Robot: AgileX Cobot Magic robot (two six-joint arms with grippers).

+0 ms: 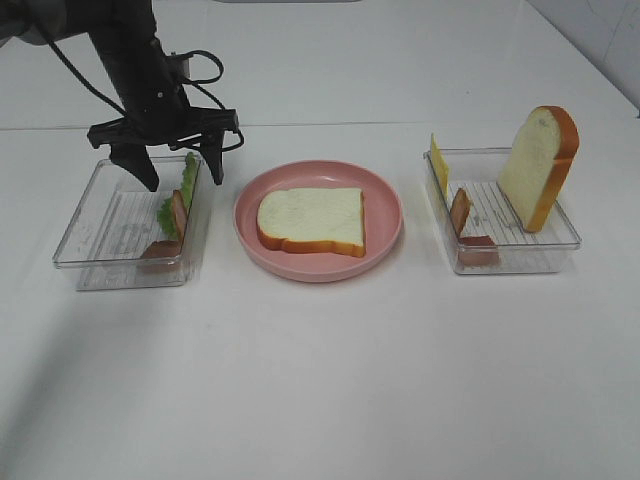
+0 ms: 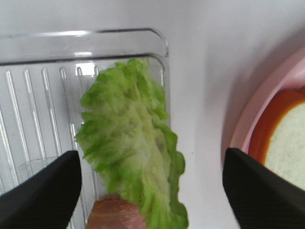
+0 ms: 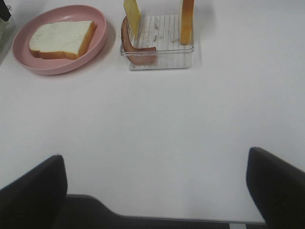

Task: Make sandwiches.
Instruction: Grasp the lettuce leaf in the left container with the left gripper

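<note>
Hovering above the clear ribbed plastic left tray (image 1: 75,240), the black left gripper (image 1: 183,180) has its fingers released and spread wide, grasping nothing. In the exterior view both fingertips point down. One is over the tray interior and the other is just outside the tray's plate-side wall.

The ruffled round green lettuce leaf (image 1: 188,178) stands on edge against that plate-side wall, between the two fingers. In the left wrist view the left gripper (image 2: 152,191) straddles the lettuce leaf (image 2: 128,138). One finger is clear of it over the white table (image 2: 205,95). The other is close to the leaf's edge over the left tray (image 2: 28,95), and contact there cannot be judged.

A reddish-brown bacon strip (image 1: 178,212) leans beside the leaf, its lower end curling onto the tray floor. Its tip shows under the leaf in the wrist view (image 2: 114,214).

At centre, the round pink plate (image 1: 320,272) carries a flat bread slice (image 1: 312,220), white with an orange-brown crust, lying face up.

The clear ribbed right tray (image 1: 560,245) holds three items:
- A yellow cheese slice (image 1: 439,162) stands at the rear of the plate-side wall.
- A second bacon strip (image 1: 460,210) leans along that same wall.
- An upright bread slice (image 1: 540,165) is tilted against the opposite wall.

The right gripper (image 3: 155,188) shows only in its own wrist view. Its fingers are released to full spread over the white table (image 3: 157,119), with nothing between them. It is well apart from the right tray (image 3: 162,62), the cheese slice (image 3: 132,14), the second bacon strip (image 3: 136,50), the upright bread slice (image 3: 187,19), the pink plate (image 3: 57,69) and the flat bread slice (image 3: 62,38).
</note>
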